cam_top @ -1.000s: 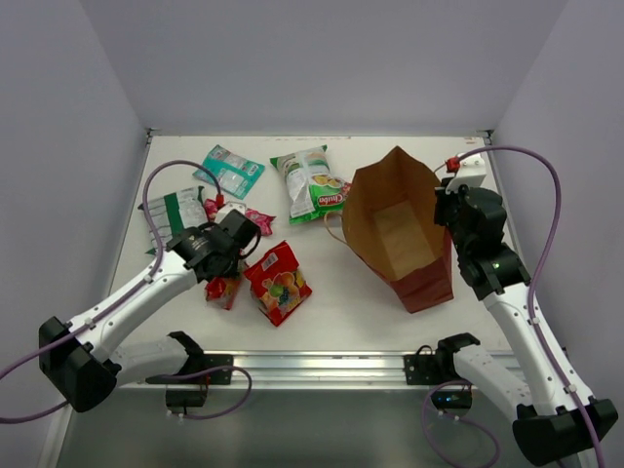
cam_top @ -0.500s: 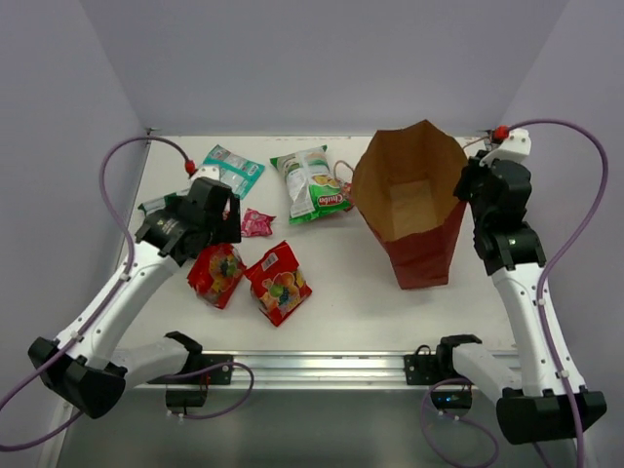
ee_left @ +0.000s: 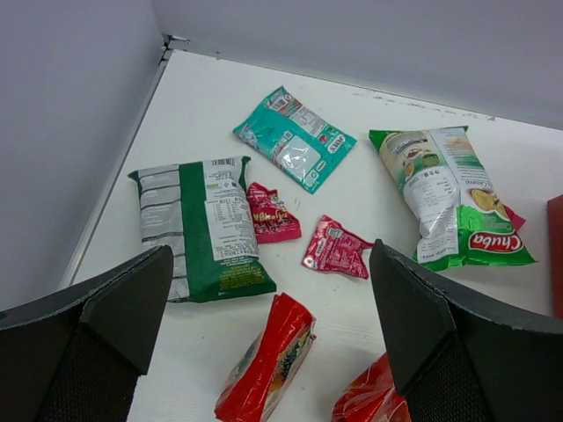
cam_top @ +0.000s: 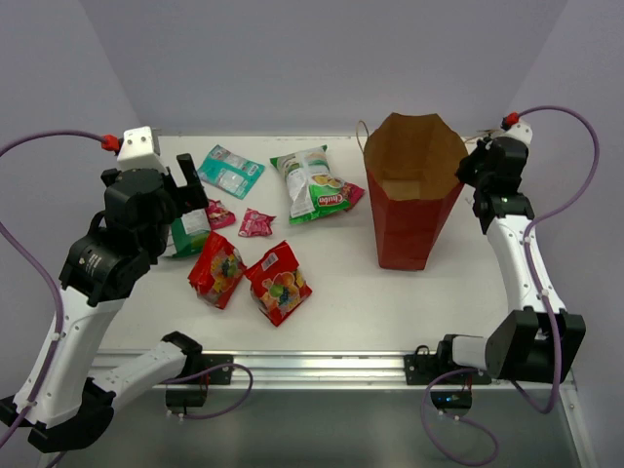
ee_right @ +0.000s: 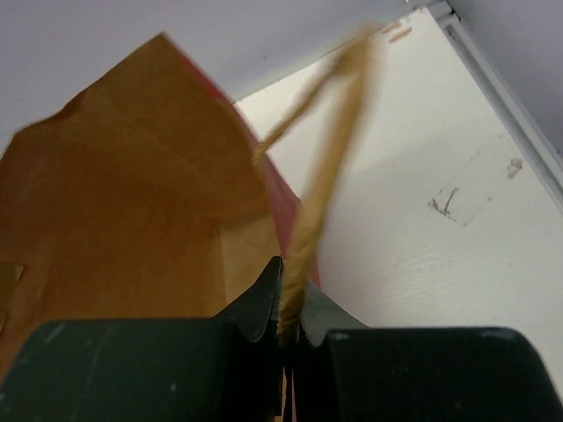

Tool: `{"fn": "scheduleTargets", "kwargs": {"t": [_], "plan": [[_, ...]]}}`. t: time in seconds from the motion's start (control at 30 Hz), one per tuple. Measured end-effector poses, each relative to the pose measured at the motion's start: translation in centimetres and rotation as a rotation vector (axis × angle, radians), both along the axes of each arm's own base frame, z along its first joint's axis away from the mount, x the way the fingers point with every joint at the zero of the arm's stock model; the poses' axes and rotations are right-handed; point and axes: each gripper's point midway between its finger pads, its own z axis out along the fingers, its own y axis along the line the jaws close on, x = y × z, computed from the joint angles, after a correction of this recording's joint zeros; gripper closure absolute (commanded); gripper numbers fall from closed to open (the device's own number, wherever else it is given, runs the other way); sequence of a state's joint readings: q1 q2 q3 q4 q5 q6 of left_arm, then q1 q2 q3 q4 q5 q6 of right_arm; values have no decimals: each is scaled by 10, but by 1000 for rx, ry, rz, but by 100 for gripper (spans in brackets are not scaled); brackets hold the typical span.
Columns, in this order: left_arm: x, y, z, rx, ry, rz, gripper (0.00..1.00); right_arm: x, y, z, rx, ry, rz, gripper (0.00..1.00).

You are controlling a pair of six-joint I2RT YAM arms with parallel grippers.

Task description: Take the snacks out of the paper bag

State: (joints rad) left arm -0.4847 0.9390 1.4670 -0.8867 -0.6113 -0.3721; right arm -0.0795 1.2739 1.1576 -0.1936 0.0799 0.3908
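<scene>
The brown paper bag (cam_top: 409, 195) stands upright at the back right, its mouth open; no packet shows inside it. My right gripper (cam_top: 466, 177) (ee_right: 290, 308) is shut on its twine handle (ee_right: 330, 149) at the right rim. The snacks lie on the table to the left: a teal packet (cam_top: 231, 171) (ee_left: 295, 149), two green-and-white ones (cam_top: 314, 183) (ee_left: 202, 229), three small pink ones (cam_top: 256, 223) (ee_left: 273, 214) and two red ones (cam_top: 278, 283) (ee_left: 264, 369). My left gripper (cam_top: 190, 190) (ee_left: 273, 352) hangs open above them, holding nothing.
White walls close in the table at the back and on both sides. A metal rail (cam_top: 322, 366) with the arm bases runs along the near edge. The bag's red side (ee_left: 557, 255) shows at the right edge of the left wrist view.
My left gripper opened, left a red packet on the table beside the other one, then rose back to the left. My right gripper pulled the tilted bag upright and toward the back.
</scene>
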Motion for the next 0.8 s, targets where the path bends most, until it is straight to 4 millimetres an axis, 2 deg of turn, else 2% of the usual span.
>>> {"fn": "scheduleTargets", "kwargs": {"t": [0.07,0.17,0.2,0.3,0.33,0.4,0.43,0.53,0.7,0.8], "plan": [[0,2,1,9,-4,7,0,6,-4,-28,19,50,5,88],[1,3,-1,26,0,11,0,9,-4,-49,46,93,25,71],[1,4,-1,29,1,10,0,11,-3,-52,51,99,32,58],[0,4,-1,30,-2,10,0,9,0,-54,62,119,49,35],[0,4,0,30,-4,9,0,7,0,-53,61,127,49,23],[-2,5,2,33,-9,8,0,2,0,-47,51,135,50,13],[-3,6,3,34,-13,7,0,-2,0,-41,45,133,51,4],[-5,8,12,31,-33,5,0,-19,-2,-10,18,105,42,1],[-9,9,25,20,-64,1,0,-59,-1,81,-40,-61,35,1],[-12,10,37,14,-85,-10,0,-99,3,138,-76,-185,38,1]]}}
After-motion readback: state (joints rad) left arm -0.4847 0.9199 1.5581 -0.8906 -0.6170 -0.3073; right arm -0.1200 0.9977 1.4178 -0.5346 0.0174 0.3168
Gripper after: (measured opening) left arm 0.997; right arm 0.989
